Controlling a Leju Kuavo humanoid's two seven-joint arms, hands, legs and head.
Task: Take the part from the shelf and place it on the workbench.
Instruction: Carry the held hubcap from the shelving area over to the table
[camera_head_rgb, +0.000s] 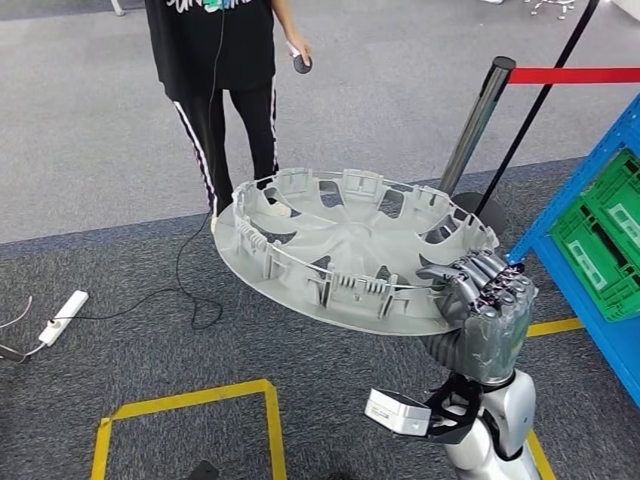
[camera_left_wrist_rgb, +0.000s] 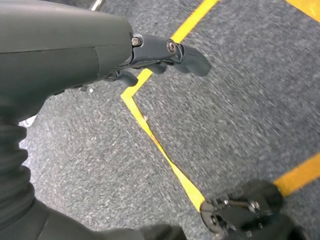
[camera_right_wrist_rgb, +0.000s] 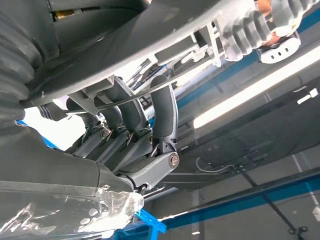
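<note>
**Carefully now: one hand, one wide part, held by its rim**

From my head view, my right hand (camera_head_rgb: 487, 300) grips the part (camera_head_rgb: 351, 248), a big grey wheel cover, at its near right rim; the disc juts out flat over the carpet, off the blue shelf (camera_head_rgb: 604, 250) at the right edge. A person (camera_head_rgb: 219, 70) stands beyond it. I judge the overhang could lever it out of my fingers, or it could clip the stanchion (camera_head_rgb: 475, 125).

From my left wrist, my left hand (camera_left_wrist_rgb: 158, 55) hangs over the floor, fingers apart, holding nothing.

From my right wrist, my fingers (camera_right_wrist_rgb: 164, 112) curl over the rim; a slip would start there.
</note>
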